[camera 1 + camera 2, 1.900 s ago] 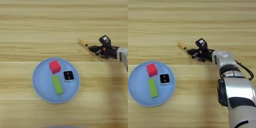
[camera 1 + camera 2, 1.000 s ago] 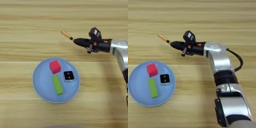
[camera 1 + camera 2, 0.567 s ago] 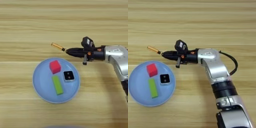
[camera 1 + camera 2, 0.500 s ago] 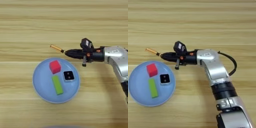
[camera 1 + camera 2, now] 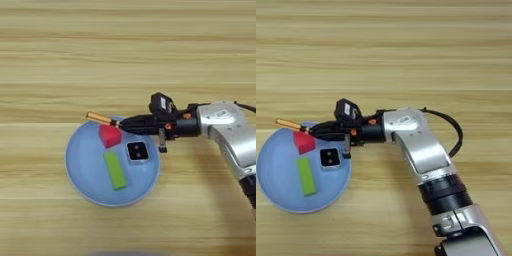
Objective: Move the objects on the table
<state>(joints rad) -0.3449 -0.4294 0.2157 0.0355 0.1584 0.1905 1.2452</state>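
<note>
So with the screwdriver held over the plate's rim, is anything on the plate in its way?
Yes. The red cube sits on the plate right under the screwdriver that the right gripper holds. The silver cube and green bar lie nearer, off its line.

The robot's right arm [image 5: 421, 150] is a thick forearm of smooth silver casing built in rounded segments, with a ribbed black collar [image 5: 443, 195] between two of them. A thin black cable [image 5: 453, 131] loops out beside the wrist. The black two-fingered gripper [image 5: 318, 131] is long and narrow, with a boxy black block [image 5: 347, 111] bearing a pale label and small orange marks at its base.
</note>
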